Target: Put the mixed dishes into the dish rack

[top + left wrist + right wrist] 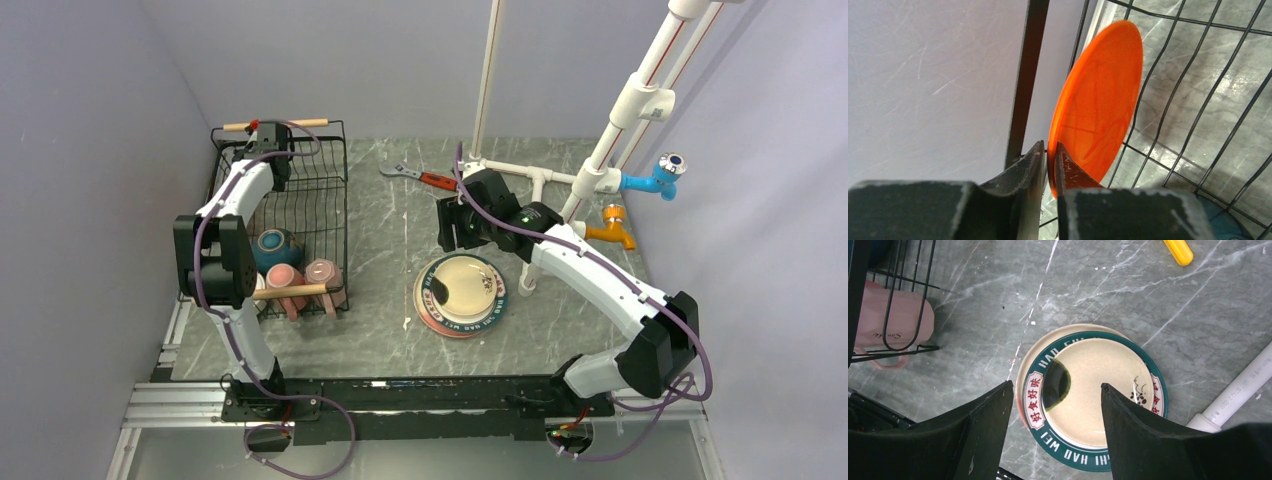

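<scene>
Grip of left end effector [1049,148] on orange-red plate [1098,100], right [1055,387] open — over lettered-rim plate [1089,367]

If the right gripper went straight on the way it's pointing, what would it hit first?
Most likely the cream plate stacked on the lettered plate: the right gripper points down at it with nothing between, though depth is unclear.

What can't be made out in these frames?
Top view: the orange-red round plate, mostly hidden behind the left arm.
Right wrist view: the yellow tool handle, cut off by the top edge.
</scene>
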Controlling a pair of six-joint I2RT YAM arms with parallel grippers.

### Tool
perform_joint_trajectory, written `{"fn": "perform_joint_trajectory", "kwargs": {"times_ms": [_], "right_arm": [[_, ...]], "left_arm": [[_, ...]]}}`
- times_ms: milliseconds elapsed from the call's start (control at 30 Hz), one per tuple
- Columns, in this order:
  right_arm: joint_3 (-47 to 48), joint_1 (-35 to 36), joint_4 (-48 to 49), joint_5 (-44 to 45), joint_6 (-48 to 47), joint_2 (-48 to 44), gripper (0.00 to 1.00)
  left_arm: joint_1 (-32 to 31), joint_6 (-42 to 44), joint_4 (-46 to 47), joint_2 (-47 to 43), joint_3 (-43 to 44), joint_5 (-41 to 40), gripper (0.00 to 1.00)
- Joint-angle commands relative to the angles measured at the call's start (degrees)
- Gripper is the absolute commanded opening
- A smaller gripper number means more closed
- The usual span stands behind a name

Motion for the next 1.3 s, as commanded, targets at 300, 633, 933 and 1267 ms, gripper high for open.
{"fn": "perform_joint_trajectory", "kwargs": {"times_ms": [300, 633, 933, 1267], "right_arm": [[-0.04, -0.72, 2.33, -1.47, 0.67, -0.49, 0.67], [-0.83, -0.85, 3.04, -2.47, 1.09, -0.74, 0.67], [-1.09, -0.82, 1.51, -0.94, -0.02, 0.10, 0.67], [-5.06, 5.08, -1.69, 2.66, -5.74, 3.66, 0.67]], "left_arm": [[0.12, -3.97, -3.19, -0.48, 4.12, -2.48, 0.47], [0.02, -10.69, -10.93, -3.54, 7.00, 1.10, 0.87], [-1.40, -18.72, -20.18, -9.97, 10.65, 9.40, 0.99], [-3.30, -24.85, -20.35, -25.77, 4.33, 39.82, 0.99]]}}
